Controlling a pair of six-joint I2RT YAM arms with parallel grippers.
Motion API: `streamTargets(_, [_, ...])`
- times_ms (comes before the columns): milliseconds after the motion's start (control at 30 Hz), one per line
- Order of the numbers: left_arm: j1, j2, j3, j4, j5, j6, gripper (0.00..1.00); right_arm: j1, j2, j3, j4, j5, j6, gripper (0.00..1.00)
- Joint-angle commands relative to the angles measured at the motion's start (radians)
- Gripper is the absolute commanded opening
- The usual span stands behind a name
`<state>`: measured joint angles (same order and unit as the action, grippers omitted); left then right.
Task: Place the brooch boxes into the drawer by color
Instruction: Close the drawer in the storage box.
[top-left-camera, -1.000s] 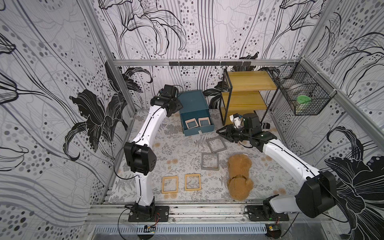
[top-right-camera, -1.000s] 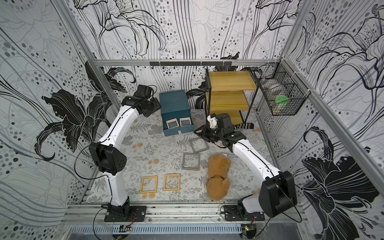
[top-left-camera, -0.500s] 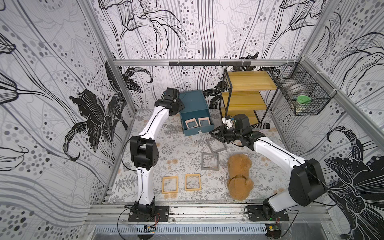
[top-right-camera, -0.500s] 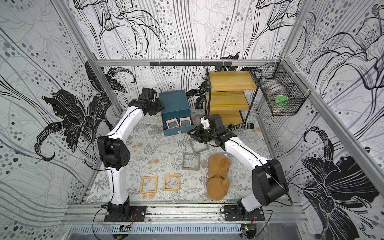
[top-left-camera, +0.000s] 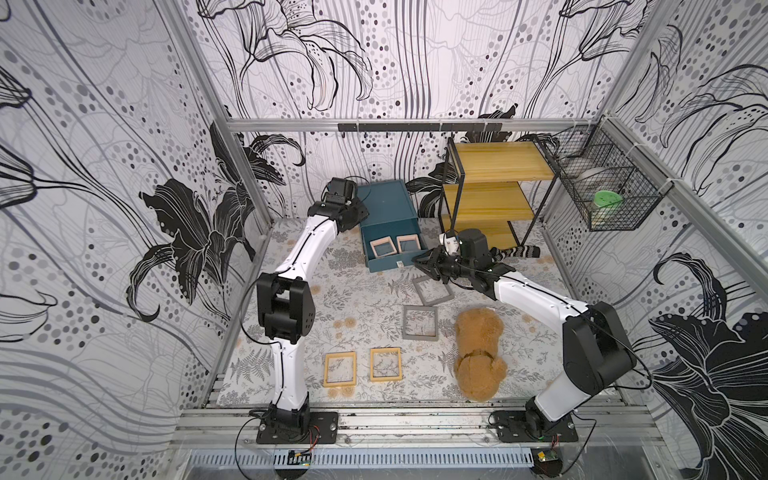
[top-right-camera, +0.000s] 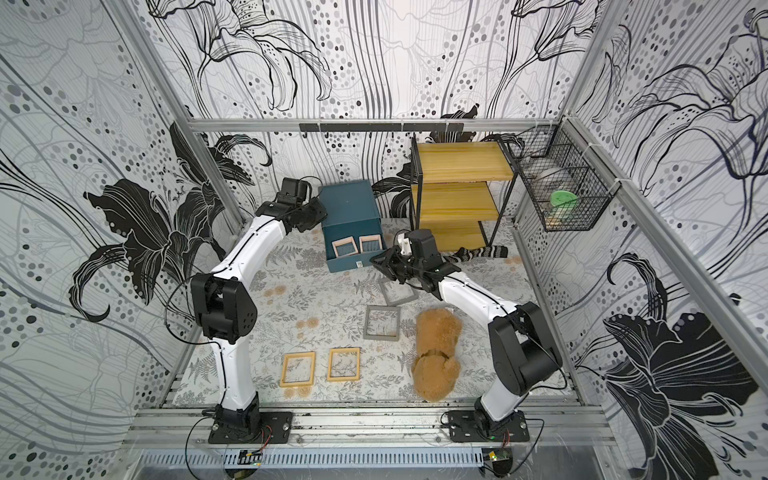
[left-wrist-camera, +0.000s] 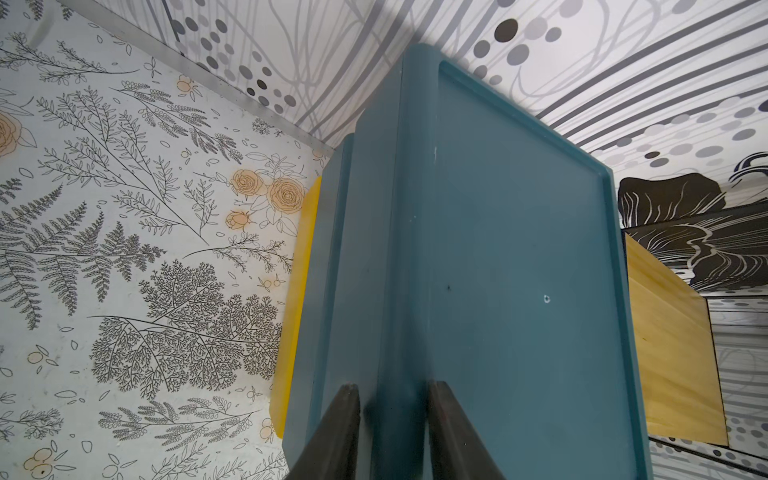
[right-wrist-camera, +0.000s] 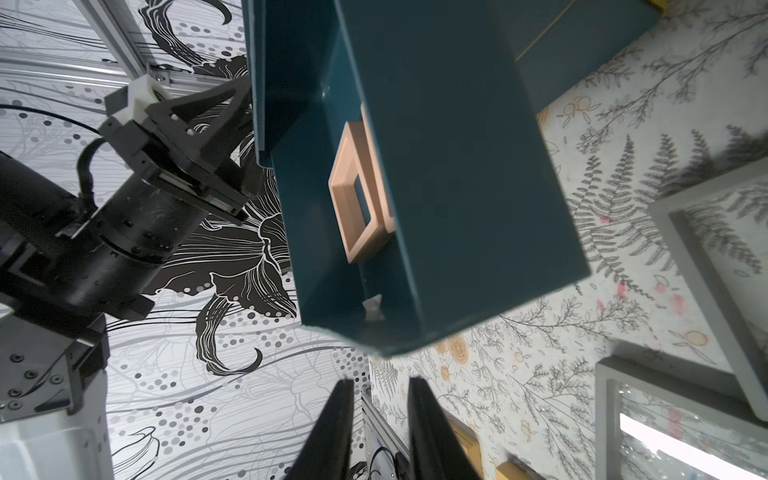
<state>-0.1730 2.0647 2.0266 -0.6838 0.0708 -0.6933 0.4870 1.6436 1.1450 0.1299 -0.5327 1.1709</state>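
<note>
The teal chest (top-left-camera: 386, 199) stands at the back, its top drawer (top-left-camera: 390, 264) pulled out. Two pale pink brooch boxes (top-left-camera: 383, 248) (top-left-camera: 407, 243) lie in that drawer, and one shows in the right wrist view (right-wrist-camera: 357, 195). Two grey boxes (top-left-camera: 432, 289) (top-left-camera: 419, 323) and two yellow ones (top-left-camera: 340, 369) (top-left-camera: 385, 364) lie on the mat. My left gripper (left-wrist-camera: 392, 384) (top-left-camera: 359, 212) is shut on the chest's left top edge. My right gripper (right-wrist-camera: 380, 380) (top-left-camera: 419, 262) hovers open at the drawer's front right corner, with nothing between its fingers.
A brown teddy bear (top-left-camera: 478, 353) lies beside the nearer grey box. The yellow shelf rack (top-left-camera: 494, 166) stands right of the chest, with a striped sock (top-left-camera: 519, 250) at its foot. A wire basket (top-left-camera: 602, 195) hangs on the right wall.
My left arm swung in and its jaws narrowed onto the chest's left top edge. My right gripper moved left from the shelf rack toward the drawer front, its jaws narrowing slightly.
</note>
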Motion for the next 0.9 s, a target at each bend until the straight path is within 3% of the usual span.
streamTargets(0, [0.006, -0.005, -0.029, -0.046, 0.009, 0.030, 0.31, 0.010, 0.020, 0.032, 0.037, 0.026, 0.023, 0.27])
streamTargets(867, [0.009, 0.000, -0.062, -0.029, 0.061, 0.046, 0.27, 0.008, 0.316, 0.341, 0.111, 0.136, 0.064, 0.26])
